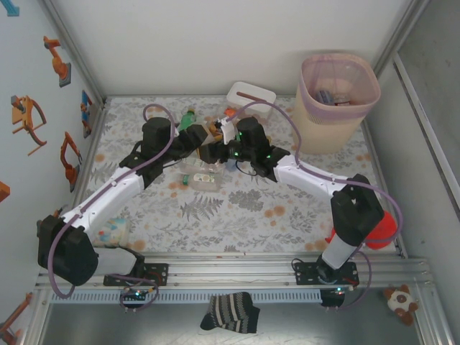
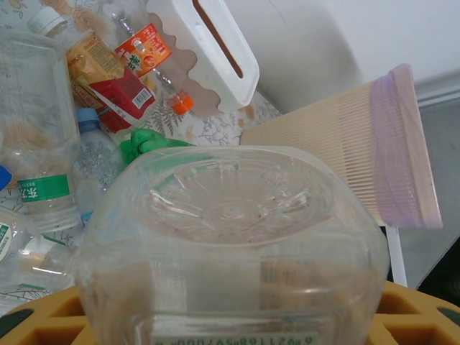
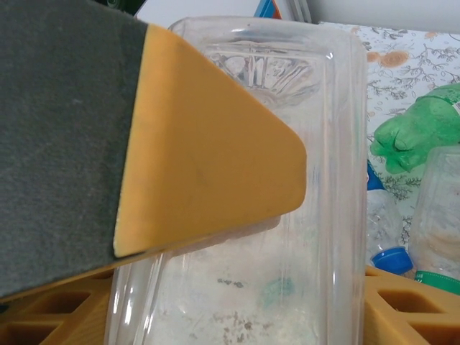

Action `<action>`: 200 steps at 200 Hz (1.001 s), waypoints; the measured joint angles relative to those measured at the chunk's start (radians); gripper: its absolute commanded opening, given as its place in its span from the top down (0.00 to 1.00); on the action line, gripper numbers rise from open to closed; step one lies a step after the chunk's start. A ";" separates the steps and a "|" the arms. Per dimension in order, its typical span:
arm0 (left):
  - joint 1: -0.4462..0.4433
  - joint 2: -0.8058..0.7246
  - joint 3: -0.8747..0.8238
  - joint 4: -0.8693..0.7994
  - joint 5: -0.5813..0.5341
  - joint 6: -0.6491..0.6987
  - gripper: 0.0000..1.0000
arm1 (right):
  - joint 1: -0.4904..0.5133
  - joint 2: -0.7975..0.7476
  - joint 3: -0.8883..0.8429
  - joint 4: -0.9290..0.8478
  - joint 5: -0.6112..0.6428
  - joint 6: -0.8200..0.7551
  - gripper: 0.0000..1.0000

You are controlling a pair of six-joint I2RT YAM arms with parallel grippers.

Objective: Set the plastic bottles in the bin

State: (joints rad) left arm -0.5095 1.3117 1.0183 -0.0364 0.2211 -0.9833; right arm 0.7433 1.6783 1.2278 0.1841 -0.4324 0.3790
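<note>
Your left gripper (image 2: 230, 316) is clamped on a clear bottle (image 2: 230, 230) whose base is turned toward the lens. Its wrist camera looks past that base to the beige bin (image 2: 338, 144), with the pink liner (image 2: 399, 144) folded over the rim, and to the white tissue box (image 2: 215, 50) just left of the bin. Your right gripper (image 3: 287, 266) has a finger on either side of a square-sided clear bottle (image 3: 316, 115). You cannot tell from this view whether the pads are pressing, or whether it is the same bottle the left one holds. A crumpled green bottle (image 3: 420, 133) lies beside it. The overhead camera gives you what the wrists do not: the inside of the bin, where a few bottles (image 1: 334, 95) lie, and the two arms meeting well left of the bin, on its near side, beside a loose pile of bottles (image 1: 201, 172) on the fern-print table (image 1: 237, 208).
</note>
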 measured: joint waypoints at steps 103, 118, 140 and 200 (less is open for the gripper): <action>0.000 -0.090 0.000 -0.058 -0.066 0.027 0.27 | -0.028 -0.010 0.087 -0.180 0.065 -0.048 0.38; 0.000 -0.105 0.000 -0.068 -0.077 0.034 0.27 | -0.058 -0.027 0.108 -0.218 0.078 -0.061 0.38; 0.000 -0.117 0.000 -0.081 -0.093 0.039 0.27 | -0.122 -0.059 0.151 -0.283 0.094 -0.078 0.38; 0.000 -0.121 0.000 -0.092 -0.097 0.042 0.27 | -0.356 -0.089 0.340 -0.435 0.113 -0.130 0.38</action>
State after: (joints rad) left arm -0.5098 1.1912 1.0183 -0.1284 0.1238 -0.9417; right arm 0.3878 1.5894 1.5677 -0.2508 -0.3191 0.2485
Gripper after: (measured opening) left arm 0.735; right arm 0.620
